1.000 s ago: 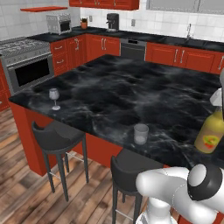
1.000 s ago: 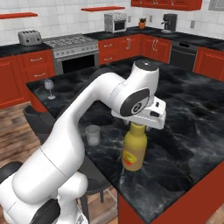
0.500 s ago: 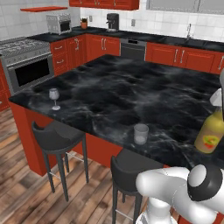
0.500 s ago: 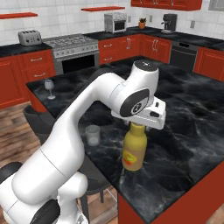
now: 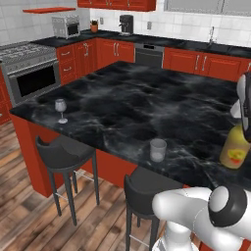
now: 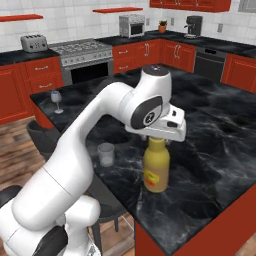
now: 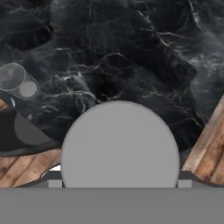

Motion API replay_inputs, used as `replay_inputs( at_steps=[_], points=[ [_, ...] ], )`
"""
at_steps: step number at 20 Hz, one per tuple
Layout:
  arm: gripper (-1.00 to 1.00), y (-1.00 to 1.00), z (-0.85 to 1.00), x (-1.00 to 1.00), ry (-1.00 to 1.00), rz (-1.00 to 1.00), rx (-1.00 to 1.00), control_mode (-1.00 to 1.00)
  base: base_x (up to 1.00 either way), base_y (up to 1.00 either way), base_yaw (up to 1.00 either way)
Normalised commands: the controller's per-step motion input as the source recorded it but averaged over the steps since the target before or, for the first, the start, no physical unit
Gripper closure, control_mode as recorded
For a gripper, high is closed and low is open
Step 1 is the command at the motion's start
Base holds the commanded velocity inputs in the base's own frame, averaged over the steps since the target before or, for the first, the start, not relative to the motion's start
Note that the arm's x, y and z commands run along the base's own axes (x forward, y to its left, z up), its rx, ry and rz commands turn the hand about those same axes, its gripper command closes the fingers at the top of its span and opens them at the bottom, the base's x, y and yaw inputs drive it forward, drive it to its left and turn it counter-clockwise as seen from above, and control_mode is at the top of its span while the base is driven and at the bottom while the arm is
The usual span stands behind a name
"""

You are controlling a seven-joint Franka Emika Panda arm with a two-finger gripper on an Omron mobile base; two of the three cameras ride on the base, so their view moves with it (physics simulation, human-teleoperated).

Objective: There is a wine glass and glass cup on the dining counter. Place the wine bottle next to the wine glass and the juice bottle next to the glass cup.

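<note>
The juice bottle (image 6: 156, 170), stout and yellow-orange, is held upright in my gripper just above the dining counter (image 6: 220, 125) near its front edge. My gripper (image 6: 158, 138) sits straight down over the bottle's neck, its fingers pressed against both sides of the top. In the hand view the grey cap (image 7: 120, 144) sits between the fingertips. The glass cup (image 6: 105, 154) stands a short way left of the bottle, apart from it; it is also in the left base view (image 5: 158, 150). The wine glass (image 5: 61, 109) stands at the counter's far left corner. The wine bottle is out of view.
Two black stools (image 5: 61, 152) (image 5: 147, 188) stand along the counter's front edge, above a wooden floor. A stove (image 5: 29, 73) and red cabinets line the back walls, with a toaster (image 6: 34, 44) and a coffee machine (image 5: 126, 23) on them.
</note>
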Motion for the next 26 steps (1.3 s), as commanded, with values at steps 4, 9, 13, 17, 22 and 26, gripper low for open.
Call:
replay_inputs(
  at_steps=[4, 9, 13, 17, 22, 26],
  points=[
    [1.0, 0.21, 0.0, 0.4, 0.0, 0.02, -0.12, -1.0, 0.0, 0.0, 0.0],
    [1.0, 0.3, 0.0, 0.33, -0.03, 0.01, -0.02, -1.0, 0.0, 0.0, 0.0],
    [1.0, 0.26, -0.06, 0.42, 0.0, 0.0, 0.0, -1.0, 0.0, 0.0, 0.0],
    [1.0, 0.23, -0.08, 0.38, 0.0, 0.01, 0.0, -1.0, 0.0, 0.0, 0.0],
    [1.0, 0.31, -0.08, 0.27, 0.0, 0.01, 0.0, -1.0, 0.0, 0.0, 0.0],
    [1.0, 0.34, -0.02, 0.22, 0.0, 0.0, 0.01, -1.0, 0.0, 0.0, 0.0]
  ],
)
